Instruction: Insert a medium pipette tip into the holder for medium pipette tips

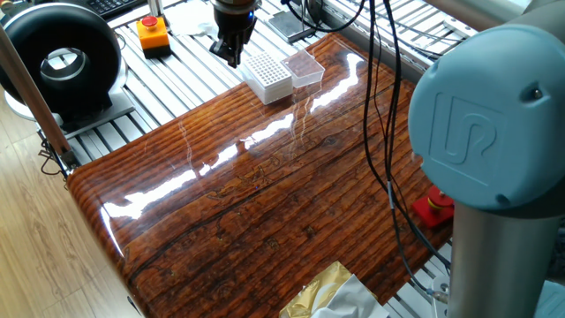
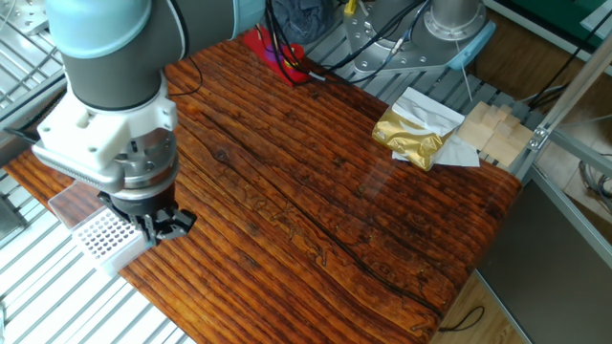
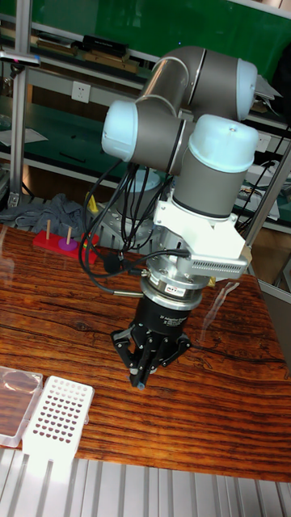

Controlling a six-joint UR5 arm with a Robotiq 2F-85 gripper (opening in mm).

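The gripper (image 3: 142, 380), fingers pinched together, hangs beside the holder for medium pipette tips (image 3: 57, 418); a small blue tip shows between the fingertips. Align squarely over one hole, then descend slowly.

One fixed view sits high behind the arm's base, looking across the wooden table (image 1: 265, 194) toward 11 o'clock, where the holder (image 1: 267, 75) sits far off at the far edge. The other fixed view looks from the opposite side, high up and closer, with the holder (image 2: 107, 237) down at 8 o'clock and the table (image 2: 316, 191) running off to 2 o'clock. The tall fixed view is low and near, head-on at the arm, holder (image 3: 56, 420) at 7 o'clock. All three share the holder's end of the table.
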